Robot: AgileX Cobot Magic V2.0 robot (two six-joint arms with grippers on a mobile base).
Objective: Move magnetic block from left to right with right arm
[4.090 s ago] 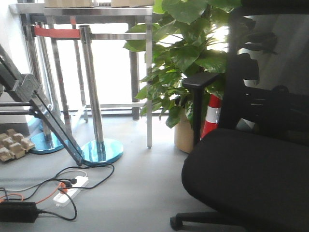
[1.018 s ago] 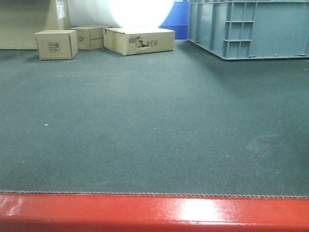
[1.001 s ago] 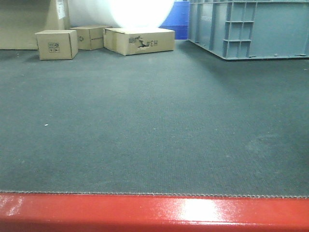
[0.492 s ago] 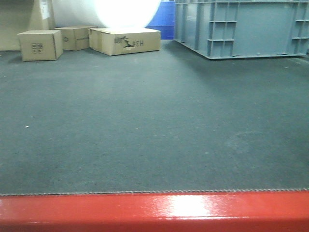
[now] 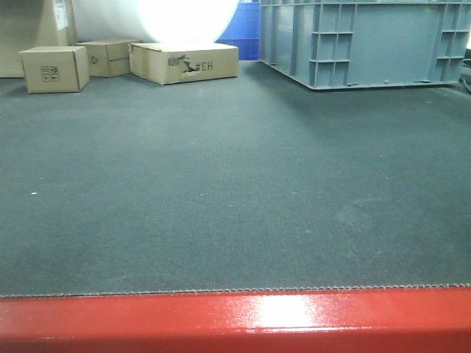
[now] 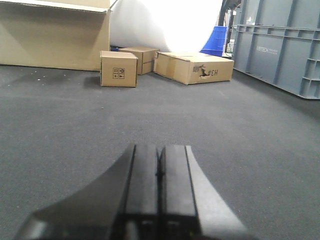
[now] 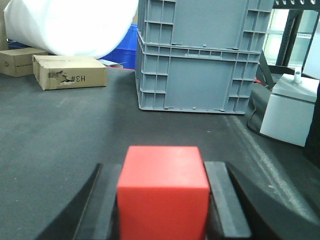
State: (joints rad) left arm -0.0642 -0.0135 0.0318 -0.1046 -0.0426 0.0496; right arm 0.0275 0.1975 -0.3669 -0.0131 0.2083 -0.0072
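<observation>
The magnetic block [image 7: 163, 200], a plain red cube, fills the gap between the two black fingers of my right gripper [image 7: 163, 165], which is shut on it well above the dark grey carpet [image 7: 65, 135]. In the left wrist view my left gripper [image 6: 159, 148] is shut, its pads pressed together with nothing between them, well above the same carpet [image 6: 75, 125]. No arm or gripper shows in the front view. A glossy red band [image 5: 235, 320] runs along that view's bottom edge, and I cannot tell what it is.
Brown cardboard boxes [image 5: 55, 68] [image 6: 119, 68] [image 7: 70, 71] stand at the far left. A big grey plastic crate [image 5: 360, 40] [image 7: 200, 55] stands at the far right, with a blue bin [image 5: 239, 33] behind. A white container [image 7: 290, 110] sits at the right in the right wrist view.
Over the last second the front view has swung right: the boxes and the crate have slid left in the frame. About four seconds ago it showed a chair and a plant instead.
</observation>
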